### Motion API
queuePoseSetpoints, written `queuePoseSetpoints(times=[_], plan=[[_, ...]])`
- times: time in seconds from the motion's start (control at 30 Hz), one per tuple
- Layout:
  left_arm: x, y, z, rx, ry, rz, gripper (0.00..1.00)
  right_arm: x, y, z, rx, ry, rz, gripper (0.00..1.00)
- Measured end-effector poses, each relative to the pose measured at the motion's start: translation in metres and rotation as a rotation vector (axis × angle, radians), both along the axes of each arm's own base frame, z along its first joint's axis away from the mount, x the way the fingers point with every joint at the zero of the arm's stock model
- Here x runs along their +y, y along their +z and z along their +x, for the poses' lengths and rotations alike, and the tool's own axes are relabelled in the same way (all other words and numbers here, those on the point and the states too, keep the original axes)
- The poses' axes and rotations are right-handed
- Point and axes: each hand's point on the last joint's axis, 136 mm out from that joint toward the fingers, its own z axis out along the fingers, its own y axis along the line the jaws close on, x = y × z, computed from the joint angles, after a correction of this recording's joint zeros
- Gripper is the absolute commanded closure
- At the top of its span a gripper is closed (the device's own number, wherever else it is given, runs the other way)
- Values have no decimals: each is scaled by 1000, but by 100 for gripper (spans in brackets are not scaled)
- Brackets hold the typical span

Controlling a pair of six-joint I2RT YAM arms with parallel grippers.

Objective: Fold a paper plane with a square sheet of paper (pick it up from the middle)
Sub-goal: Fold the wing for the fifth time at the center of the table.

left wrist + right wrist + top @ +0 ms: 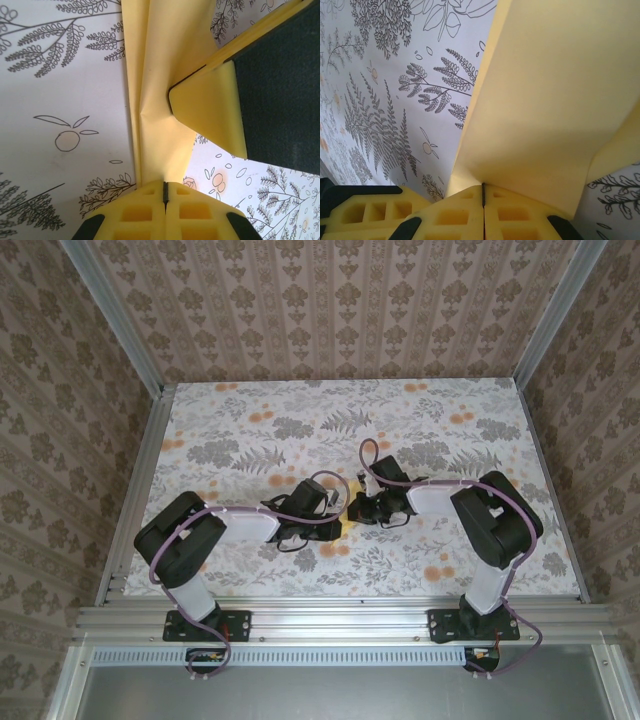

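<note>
Your sheet of paper (160, 75) is plain pale yellow and folded into a narrowish strip, with a soft crease running along it. It's sitting right in the middle of the table (250, 420), held between the two arms. The left end effector (164, 190) is clenched on one end of the strip. The right end effector (483, 190) is clenched on a broad folded flap. The paper is well clear of the metal side rails (140, 480), with plenty of bare floral surface all round.
</note>
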Motion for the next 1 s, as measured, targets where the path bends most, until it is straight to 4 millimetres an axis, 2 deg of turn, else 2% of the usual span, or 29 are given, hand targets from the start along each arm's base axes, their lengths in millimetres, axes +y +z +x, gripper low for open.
queuePoseSetpoints(times=[0.4, 1.0], plan=[[4, 4, -13, 21, -68, 9, 88, 3, -1, 5, 18, 30, -13, 92], [7, 1, -17, 23, -94, 25, 88, 4, -2, 7, 26, 33, -13, 93]])
